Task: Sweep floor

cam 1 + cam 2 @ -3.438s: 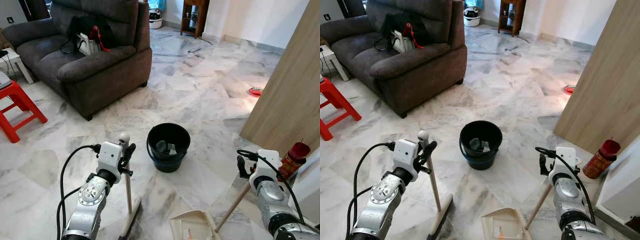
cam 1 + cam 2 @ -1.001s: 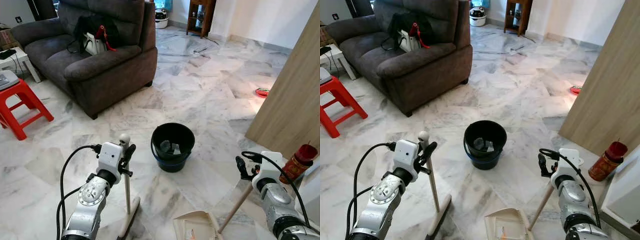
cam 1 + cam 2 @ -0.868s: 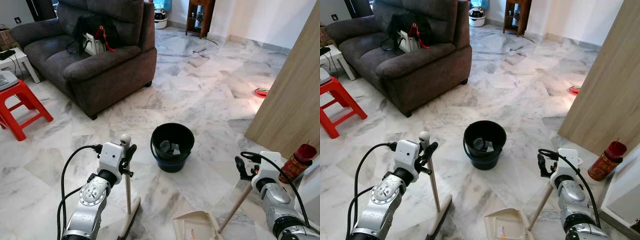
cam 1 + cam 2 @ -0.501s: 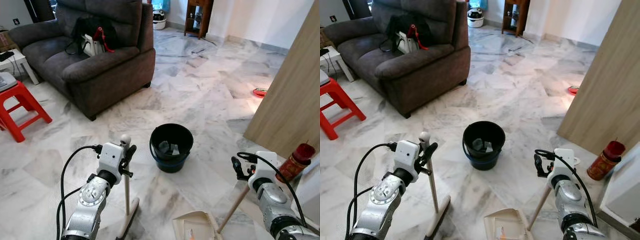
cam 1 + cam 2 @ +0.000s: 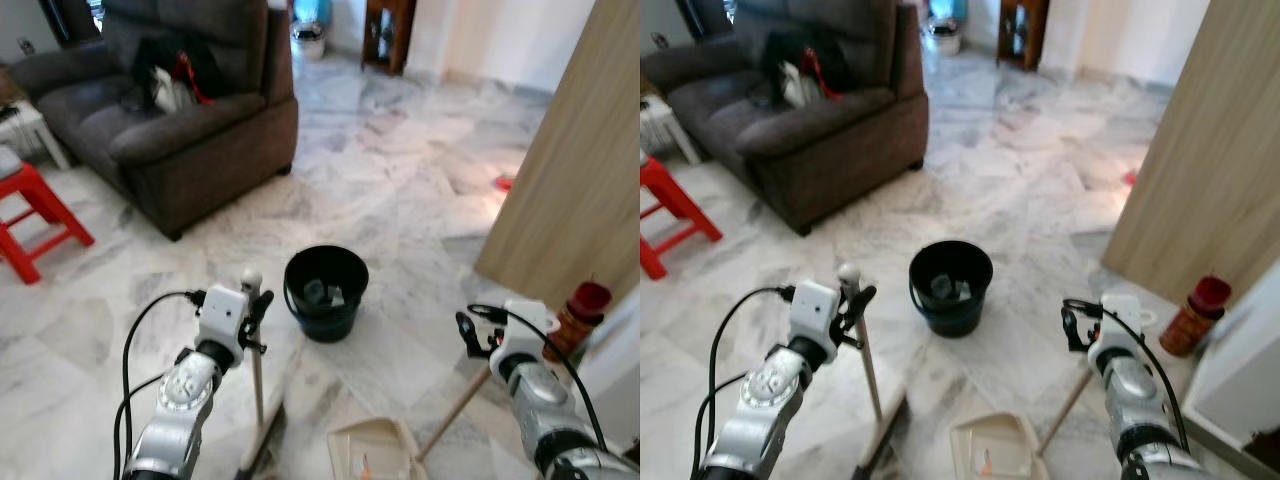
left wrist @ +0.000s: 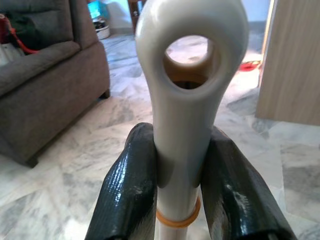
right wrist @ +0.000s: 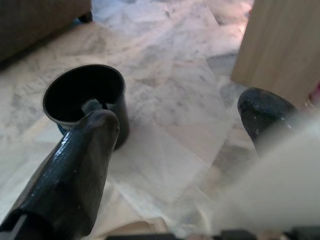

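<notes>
My left gripper (image 5: pixel 260 305) is shut on the pale broom handle (image 5: pixel 257 370) just below its looped top (image 6: pixel 190 75), with a black finger (image 6: pixel 132 185) on each side. The broom stands upright with its head (image 5: pixel 262 440) on the marble floor. My right gripper (image 5: pixel 467 335) is open beside the top of the slanting wooden dustpan handle (image 5: pixel 455 415). The cream dustpan (image 5: pixel 368 450) rests on the floor between my arms with only a label on it. A black bucket (image 5: pixel 322 290) with some scraps inside stands just ahead, also seen past the right fingers (image 7: pixel 75 170).
A dark grey sofa (image 5: pixel 190 130) with a bag on it is at the far left, and a red stool (image 5: pixel 30 215) is beside it. A tall wooden panel (image 5: pixel 580 170) and a red canister (image 5: pixel 582 305) stand at the right. Open marble floor lies beyond the bucket.
The whole view has shifted and blurred, so the camera has moved. The left grip looks unchanged; the right gripper and dustpan handle sit slightly further left.
</notes>
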Controlling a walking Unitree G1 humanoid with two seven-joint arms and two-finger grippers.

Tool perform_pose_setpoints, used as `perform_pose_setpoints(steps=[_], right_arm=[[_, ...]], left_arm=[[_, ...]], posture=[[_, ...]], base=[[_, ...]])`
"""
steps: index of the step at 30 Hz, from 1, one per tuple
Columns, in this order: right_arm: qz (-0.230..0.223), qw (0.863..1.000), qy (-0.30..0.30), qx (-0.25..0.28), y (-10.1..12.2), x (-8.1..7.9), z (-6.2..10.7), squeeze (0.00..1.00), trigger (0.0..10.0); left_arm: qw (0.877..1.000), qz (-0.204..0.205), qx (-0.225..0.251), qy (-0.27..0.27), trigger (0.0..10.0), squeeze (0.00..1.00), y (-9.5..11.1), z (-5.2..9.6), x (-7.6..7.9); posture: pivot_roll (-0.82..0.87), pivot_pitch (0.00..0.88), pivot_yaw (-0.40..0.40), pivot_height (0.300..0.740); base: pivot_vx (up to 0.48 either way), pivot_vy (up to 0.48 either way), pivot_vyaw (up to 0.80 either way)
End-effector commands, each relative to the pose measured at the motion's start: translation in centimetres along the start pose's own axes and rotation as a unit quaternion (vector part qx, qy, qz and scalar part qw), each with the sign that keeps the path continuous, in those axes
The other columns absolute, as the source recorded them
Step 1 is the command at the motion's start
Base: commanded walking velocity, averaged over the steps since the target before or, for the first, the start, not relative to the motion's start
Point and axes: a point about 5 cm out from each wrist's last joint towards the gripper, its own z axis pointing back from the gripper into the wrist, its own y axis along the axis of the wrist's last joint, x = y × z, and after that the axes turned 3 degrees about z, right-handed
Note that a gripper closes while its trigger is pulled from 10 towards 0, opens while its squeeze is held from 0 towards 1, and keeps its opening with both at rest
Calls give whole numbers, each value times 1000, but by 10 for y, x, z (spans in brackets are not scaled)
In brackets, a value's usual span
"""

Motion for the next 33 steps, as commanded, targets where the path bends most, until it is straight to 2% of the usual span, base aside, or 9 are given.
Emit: perform_pose_setpoints(steps=[1,11,33], right_arm=[[-2,1000,-1,7,5,1,-1,0,10000],[5,1000,5,7,5,0,-2,0,10000],[-7,999,36,10,5,-9,-3,0,10000]], left_arm=[[1000,-5,15,-1,10000,0,7,-2,-1],[1000,-7,14,-2,10000,0,7,-2,-1],[1000,-2,19,-9,10000,0,9,-3,0]], posture=[[120,0,-7,740],[121,0,-8,740],[122,0,-5,740]], base=[[0,-311,0],[0,-261,0],[0,0,0]])
